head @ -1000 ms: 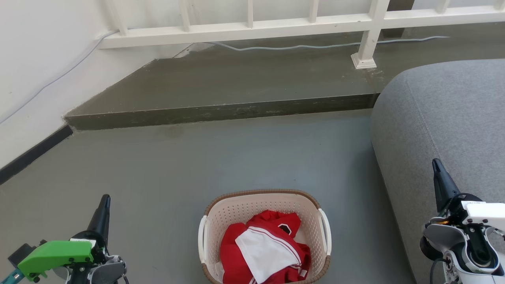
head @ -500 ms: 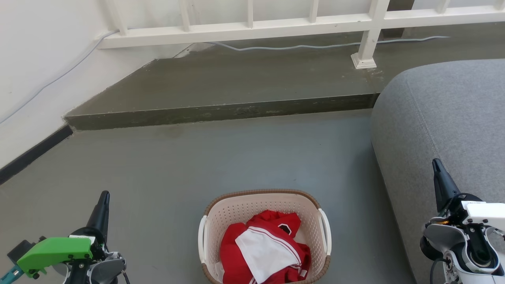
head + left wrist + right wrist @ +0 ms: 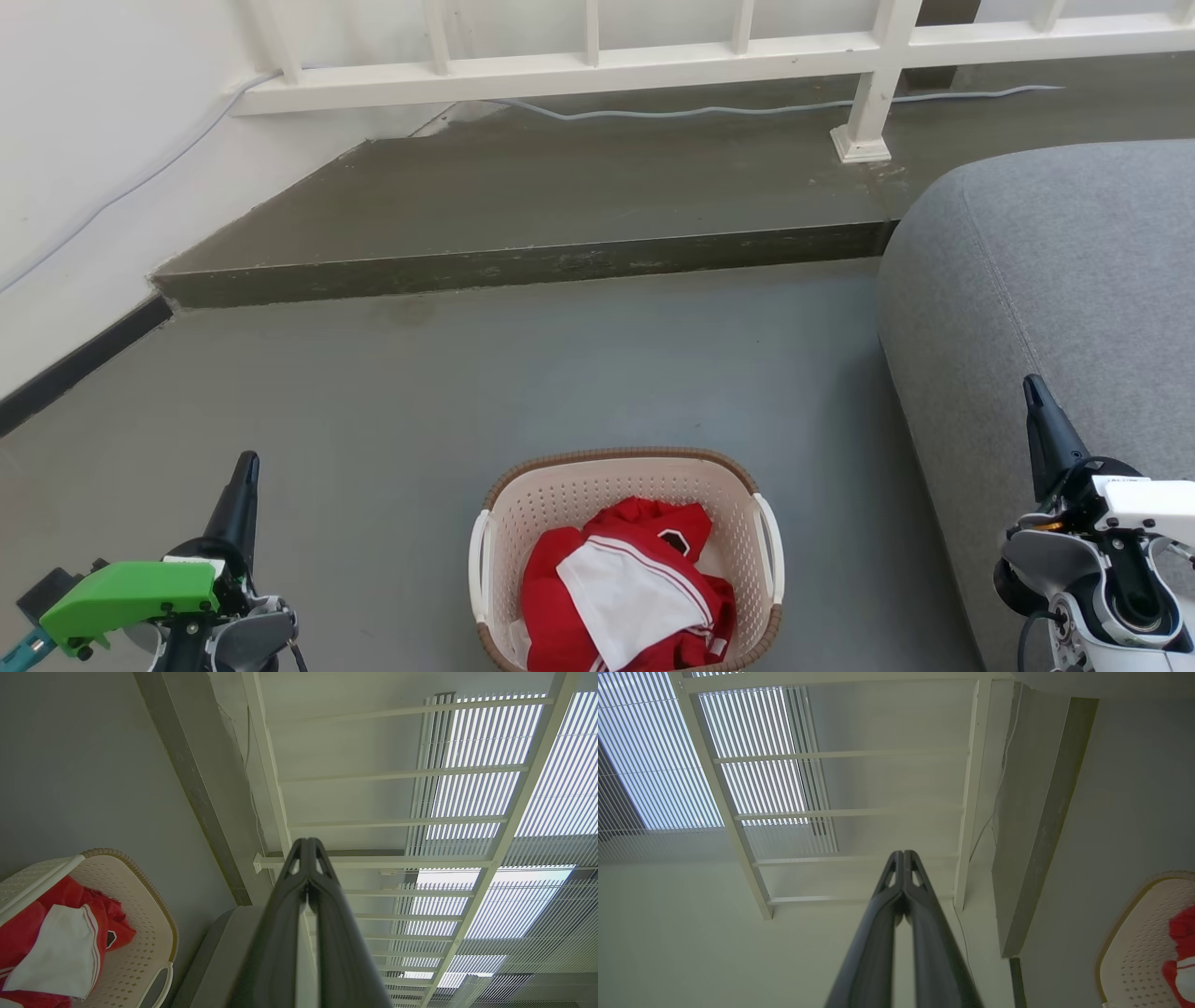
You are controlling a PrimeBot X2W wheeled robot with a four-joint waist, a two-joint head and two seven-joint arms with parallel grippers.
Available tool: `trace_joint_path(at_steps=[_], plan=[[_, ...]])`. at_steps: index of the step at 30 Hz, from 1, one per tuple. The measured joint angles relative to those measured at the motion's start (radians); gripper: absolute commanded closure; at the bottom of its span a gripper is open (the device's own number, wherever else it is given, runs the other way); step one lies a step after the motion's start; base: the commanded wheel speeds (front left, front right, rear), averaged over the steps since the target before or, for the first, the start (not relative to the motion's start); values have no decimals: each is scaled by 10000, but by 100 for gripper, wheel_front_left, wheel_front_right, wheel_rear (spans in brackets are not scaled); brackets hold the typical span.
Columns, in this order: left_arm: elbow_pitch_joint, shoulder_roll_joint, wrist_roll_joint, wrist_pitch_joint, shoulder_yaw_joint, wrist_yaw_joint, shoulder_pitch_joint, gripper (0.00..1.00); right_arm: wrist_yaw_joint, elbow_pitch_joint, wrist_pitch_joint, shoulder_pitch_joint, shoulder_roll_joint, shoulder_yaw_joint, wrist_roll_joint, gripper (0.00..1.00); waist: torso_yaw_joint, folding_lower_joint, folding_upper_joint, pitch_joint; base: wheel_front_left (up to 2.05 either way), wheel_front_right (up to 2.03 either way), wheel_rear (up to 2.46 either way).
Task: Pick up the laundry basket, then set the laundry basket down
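Your basket [image 3: 618, 455] sits on the floor [image 3: 560, 373], low in the middle of the head view, upright, with red and white clothes [image 3: 625, 588] heaped inside. Your left pincer [image 3: 245, 474] hangs well to the basket's left, fingers pressed together on nothing and pointing up the view. Your right pincer [image 3: 1033, 394] is well off to the basket's right, in front of the grey sofa [image 3: 1074, 280], likewise closed and empty. Neither pincer touches the basket. Beyond the basket you have a low step [image 3: 523, 266], and a white railing [image 3: 597, 70] stands on it.
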Motion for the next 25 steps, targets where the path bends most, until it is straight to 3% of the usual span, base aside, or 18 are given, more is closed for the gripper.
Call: trace_joint_path(at_steps=[25], plan=[[-2, 0, 2, 2, 48, 0, -1, 100, 0, 0, 0, 0, 6, -10, 0, 100, 0, 0, 0, 1, 0, 0, 0]])
